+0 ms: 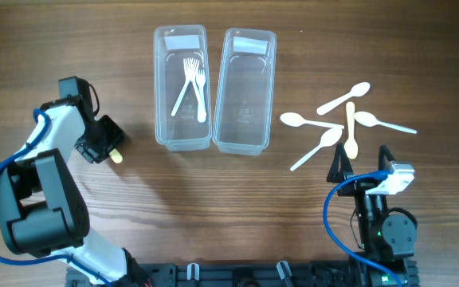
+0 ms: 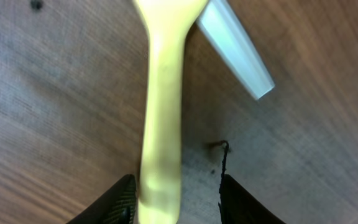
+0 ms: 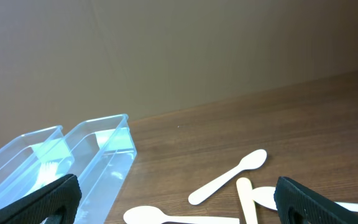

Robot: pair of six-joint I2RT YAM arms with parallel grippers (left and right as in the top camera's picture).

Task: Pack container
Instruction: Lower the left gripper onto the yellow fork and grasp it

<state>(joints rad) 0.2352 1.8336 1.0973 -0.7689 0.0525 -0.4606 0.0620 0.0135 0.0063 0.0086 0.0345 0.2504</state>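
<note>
Two clear plastic containers stand side by side at the back. The left container [image 1: 162,119] holds two white forks [image 1: 191,89]; the right container [image 1: 245,96] holds nothing. Left of them, my left gripper [image 1: 102,143] is low over the table. A cream utensil handle [image 2: 161,124] runs between its jaws, against the left finger [image 2: 124,198], with a gap to the right finger [image 2: 232,199]. The utensil's head is out of view. My left gripper [image 2: 178,190] is open. My right gripper [image 1: 343,163] stands wide open just in front of several white spoons [image 1: 315,149].
In the right wrist view, spoons [image 3: 229,176] lie between my open right gripper's [image 3: 179,198] fingers, with both containers [image 3: 104,162] to the left. The end of another utensil's pale handle shows close to the utensil in the left wrist view. The arm bases stand at the front edge.
</note>
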